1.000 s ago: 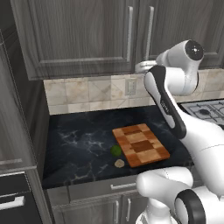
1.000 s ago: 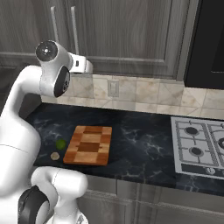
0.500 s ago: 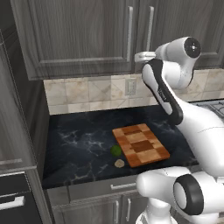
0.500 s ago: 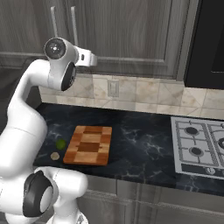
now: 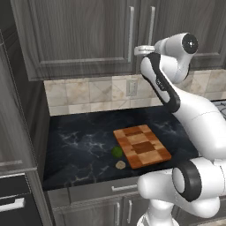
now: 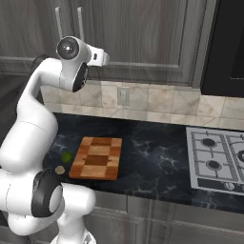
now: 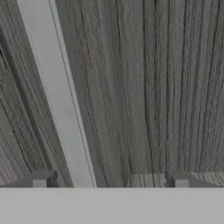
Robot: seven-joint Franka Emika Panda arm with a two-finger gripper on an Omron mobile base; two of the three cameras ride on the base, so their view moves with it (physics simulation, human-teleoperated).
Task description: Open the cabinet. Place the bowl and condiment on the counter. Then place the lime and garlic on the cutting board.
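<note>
Dark grey jaws stand wide apart on the two-finger gripper (image 7: pixel 110 180), holding nothing, with one long vertical silver bar handle (image 7: pixel 59 100) running between the fingertips (image 7: pixel 40 179), nearer the left one in the hand view. Behind the bar is the wood grain of the door. From the base views the gripper (image 5: pixel 139 50) is raised at the front of the wall cabinet of dark grey wood grain (image 5: pixel 79 39), close to the pair of silver handles where its two panelled doors meet; both doors are shut. The bowl and the condiment jar cannot be seen. Below, beyond a beige tiled backsplash (image 5: pixel 90 95), lies the black marble counter with thin white veins (image 5: pixel 79 145). On it rests the rectangular checkered wooden cutting board (image 5: pixel 141 146), bare on top. The small round green lime (image 5: pixel 117 152) sits on the counter just beside the board's left edge, and the small beige-white garlic (image 5: pixel 120 165) lies just in front of the lime, also off the board. A gas hob (image 6: pixel 217 159) occupies the counter well to the right.
</note>
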